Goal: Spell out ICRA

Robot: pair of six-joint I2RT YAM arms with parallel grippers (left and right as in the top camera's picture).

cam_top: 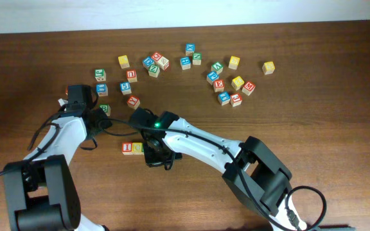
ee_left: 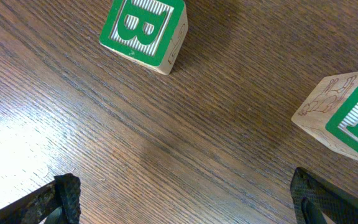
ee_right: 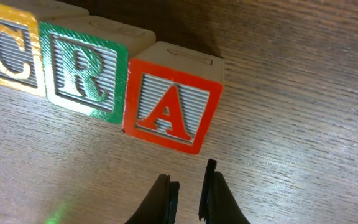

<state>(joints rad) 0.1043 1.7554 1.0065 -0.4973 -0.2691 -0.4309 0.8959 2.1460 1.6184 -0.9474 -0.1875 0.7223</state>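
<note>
While the right arm stretches across the table [cam_top: 326,115] in the overhead view, the right gripper [cam_top: 156,156] hangs over one end of a short row of cubes near the front middle. Only the red I cube [cam_top: 127,148] and the yellow C cube [cam_top: 137,148] show there. They touch side by side, and the rest of the row is hidden under the gripper. Many other letter cubes [cam_top: 218,83] lie scattered toward the far edge, well apart from the row. The left gripper [cam_top: 100,119] is over the left part of the table, near some of these loose cubes.

Seen from the left wrist, the left gripper's two fingers [ee_left: 61,199] stand wide apart at the bottom corners. Between them is only bare wood, so they hold nothing. A green B cube [ee_left: 145,28] lies at the top of this view. A second green cube [ee_left: 347,118] lies at the right edge and is partly cut off, so I cannot read its letter.

Seen from the right wrist, the C cube, the green R cube [ee_right: 86,74] and the red A cube [ee_right: 169,106] stand in one line, each touching the next, with the A cube at the end. The right gripper's fingers [ee_right: 219,196] are almost closed, with only a thin slit between them. They grip nothing and stay just in front of the A cube, apart from it.
</note>
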